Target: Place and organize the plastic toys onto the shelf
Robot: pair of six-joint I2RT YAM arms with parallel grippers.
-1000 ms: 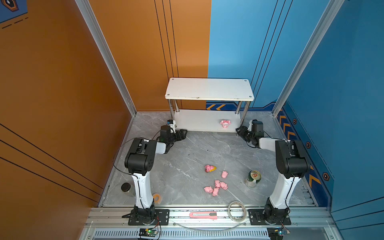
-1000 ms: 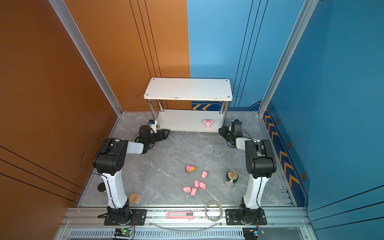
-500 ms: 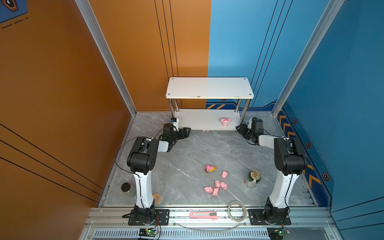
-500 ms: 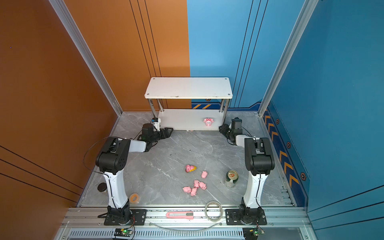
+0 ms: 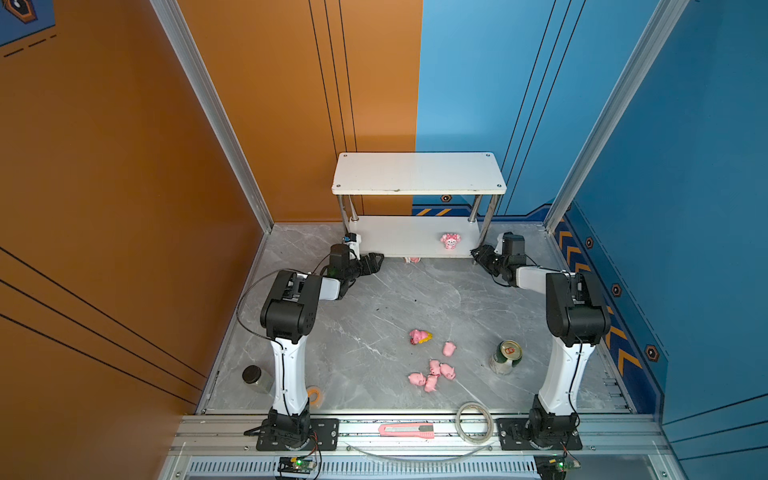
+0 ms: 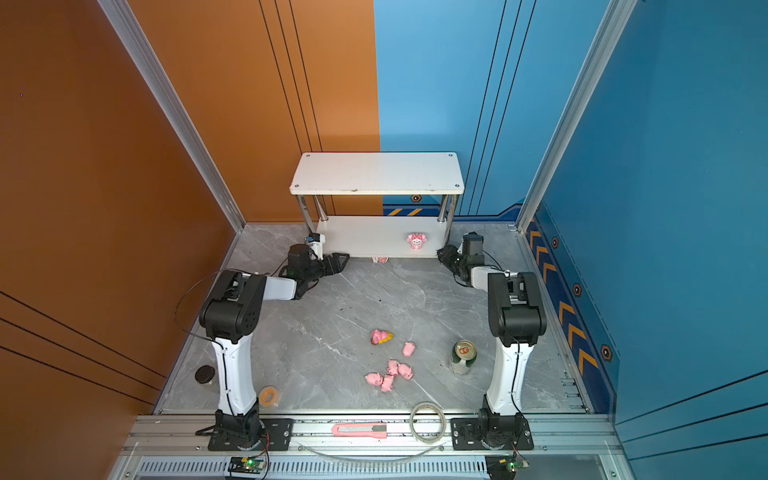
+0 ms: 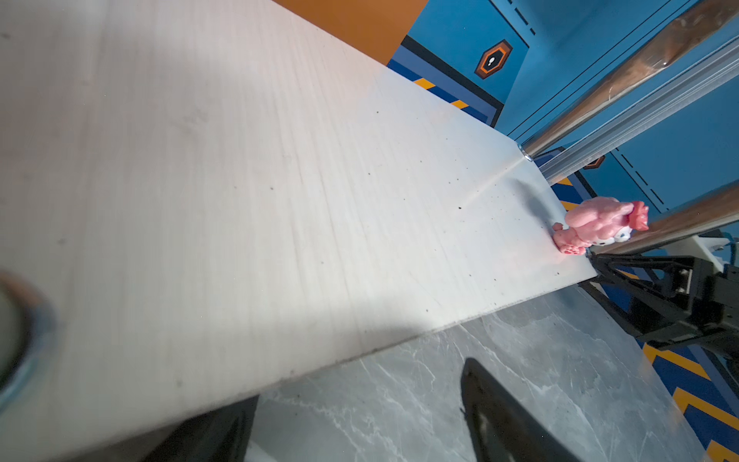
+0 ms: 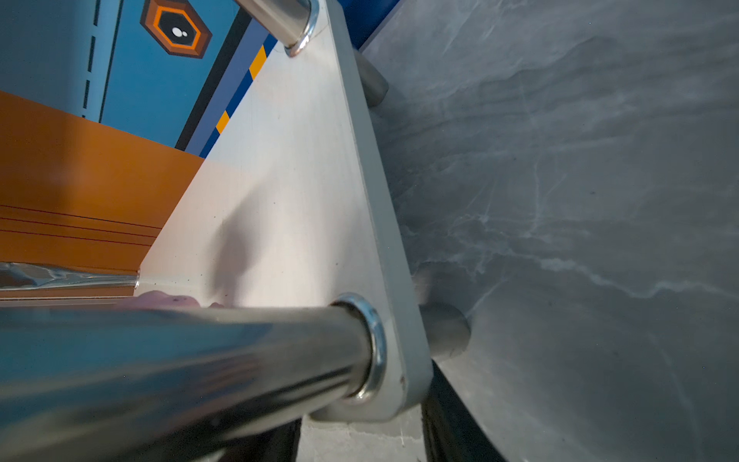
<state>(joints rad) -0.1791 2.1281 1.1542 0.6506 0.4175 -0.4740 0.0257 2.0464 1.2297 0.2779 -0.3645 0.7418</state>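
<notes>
The white two-tier shelf stands at the back. A pink-white figurine stands on its lower tier, near the right leg. A white-pink toy lies on the floor, half under the front edge. The sunflower figurine and several pink pigs lie mid-floor. My left gripper is open at the lower tier's front left corner, one finger under the board. My right gripper stands open, straddling the front right corner beside the chrome leg.
A green can stands near the right arm's base. A pink utility knife and a cable coil lie on the front rail. A black-lidded jar and a tape roll sit front left.
Both grippers have moved toward the back, up to the lower tier's front corners. The shelf and the figurine on it have shifted slightly backward.
</notes>
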